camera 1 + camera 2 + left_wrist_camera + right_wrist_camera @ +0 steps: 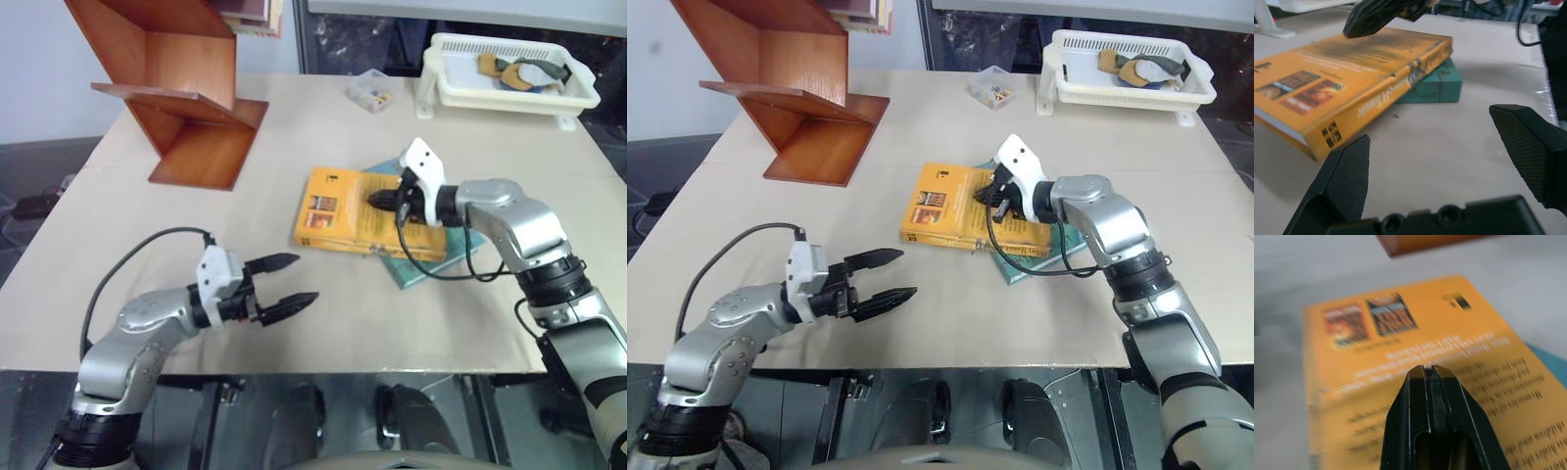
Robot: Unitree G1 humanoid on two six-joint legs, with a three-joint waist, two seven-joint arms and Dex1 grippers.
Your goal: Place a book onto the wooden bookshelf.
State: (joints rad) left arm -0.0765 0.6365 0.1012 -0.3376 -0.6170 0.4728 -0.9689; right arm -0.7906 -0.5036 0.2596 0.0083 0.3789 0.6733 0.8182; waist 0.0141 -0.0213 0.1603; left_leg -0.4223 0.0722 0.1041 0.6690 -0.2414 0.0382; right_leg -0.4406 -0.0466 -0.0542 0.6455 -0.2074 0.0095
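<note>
The orange-yellow book (pixel 338 220) lies flat near the middle of the table, resting on a thinner teal book (pixel 423 271). My right gripper (pixel 378 203) is shut with nothing in it. Its joined tips (pixel 1429 370) point down at the book's cover (pixel 1400 340); I cannot tell whether they touch it. My left gripper (pixel 294 279) hangs open just above the table, in front and to the left of the book, its fingers (pixel 1347 176) wide apart and aimed at the spine (pixel 1381 100). The wooden bookshelf (pixel 191 108) stands at the back left.
A white basket tray (pixel 509 88) with a few items sits at the back right. A small clear box (pixel 371 90) lies to its left. A few books (pixel 253 15) show at the bookshelf's upper edge. The table's front edge runs just below my left gripper.
</note>
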